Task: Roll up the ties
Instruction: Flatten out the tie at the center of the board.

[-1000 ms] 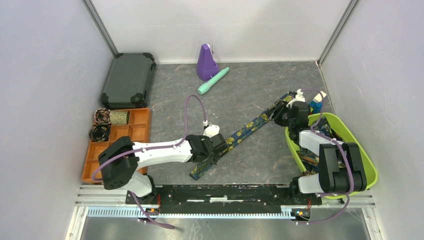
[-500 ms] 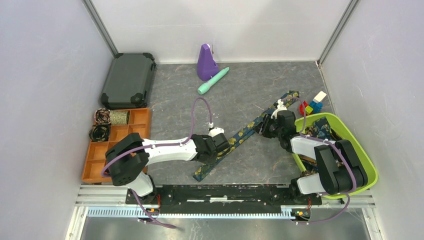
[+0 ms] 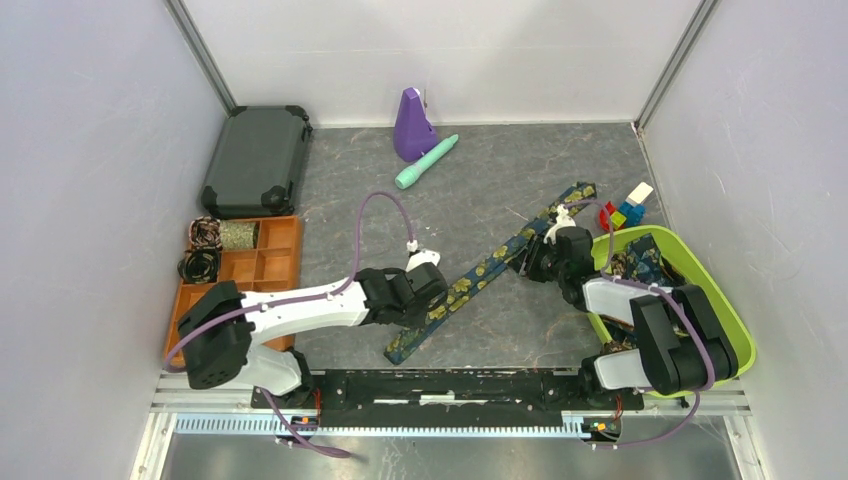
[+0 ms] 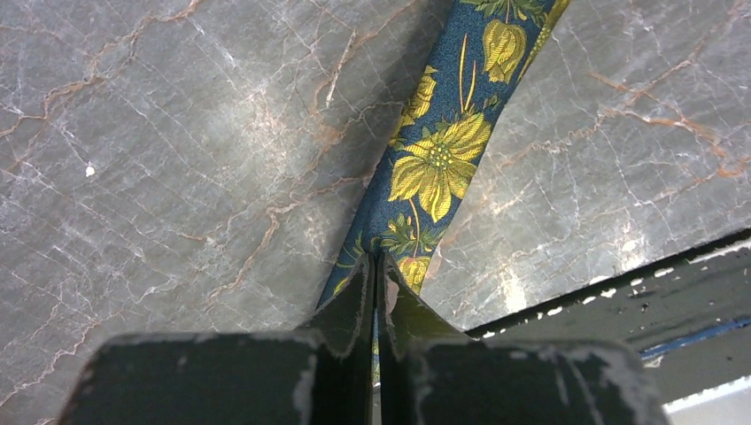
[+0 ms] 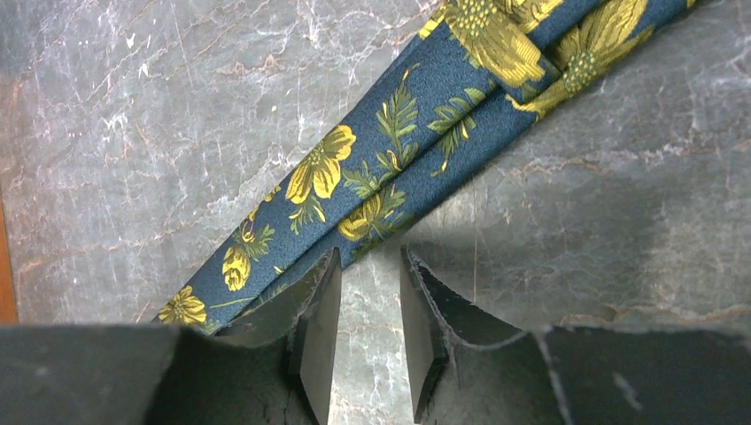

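Fabric is being pinched near the lower end of a long, narrow navy necktie (image 3: 480, 272) printed with yellow-gold flowers, which is being seen laid diagonally across the grey marbled tabletop (image 3: 470, 190), its near end toward the arms' bases and its far end toward the right wall. The left gripper (image 3: 432, 305) is being pressed fully together on this cloth; in the left wrist view a small ridge of the navy necktie (image 4: 438, 164) is being drawn up between the closed jaws, probably so that the strip is being anchored while a roll is being started. Further up the strip, the right gripper (image 3: 527, 262) is being held low with its jaws narrowly parted and nothing between them. In the right wrist view bare stone is being shown in the gap of the right gripper (image 5: 370, 258), and one finger seems to be overlapping the edge of the navy necktie (image 5: 354, 181), though contact cannot be told from this angle. This placement is being judged as a readying to press or steady the middle so that the cloth is being kept straight. Small coiled ties (image 3: 203, 250) are being stored in the orange compartment tray (image 3: 275, 262) at the left, while unrolled ties (image 3: 640, 262) are being kept in the lime-green plastic bin (image 3: 735, 330) at the right, so further rolling is being expected.
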Controlling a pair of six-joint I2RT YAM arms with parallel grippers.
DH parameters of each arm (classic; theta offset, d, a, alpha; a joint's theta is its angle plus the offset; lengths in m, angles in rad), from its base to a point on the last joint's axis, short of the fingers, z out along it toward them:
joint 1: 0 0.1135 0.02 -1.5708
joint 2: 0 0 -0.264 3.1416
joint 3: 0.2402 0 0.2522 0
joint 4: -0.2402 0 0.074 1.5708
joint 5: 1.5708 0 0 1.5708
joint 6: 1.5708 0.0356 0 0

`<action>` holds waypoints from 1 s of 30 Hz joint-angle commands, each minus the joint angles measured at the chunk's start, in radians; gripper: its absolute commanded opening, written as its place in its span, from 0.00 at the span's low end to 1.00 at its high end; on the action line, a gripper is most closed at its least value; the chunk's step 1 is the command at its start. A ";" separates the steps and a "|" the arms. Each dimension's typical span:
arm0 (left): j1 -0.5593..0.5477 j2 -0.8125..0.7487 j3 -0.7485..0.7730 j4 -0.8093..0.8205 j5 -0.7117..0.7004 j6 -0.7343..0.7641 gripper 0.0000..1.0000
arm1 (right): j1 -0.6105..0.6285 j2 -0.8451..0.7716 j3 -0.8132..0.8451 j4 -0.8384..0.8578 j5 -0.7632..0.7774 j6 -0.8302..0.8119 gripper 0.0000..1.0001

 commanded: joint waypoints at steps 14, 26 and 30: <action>-0.038 -0.426 -0.196 -0.128 0.151 -0.096 0.02 | 0.005 -0.045 0.007 0.010 0.051 0.018 0.42; -0.158 -0.520 -0.278 -0.284 0.067 -0.298 0.02 | -0.054 0.097 0.116 0.022 0.103 0.063 0.41; -0.164 -0.546 -0.290 -0.283 0.064 -0.308 0.08 | -0.067 0.102 0.109 0.026 0.078 0.064 0.41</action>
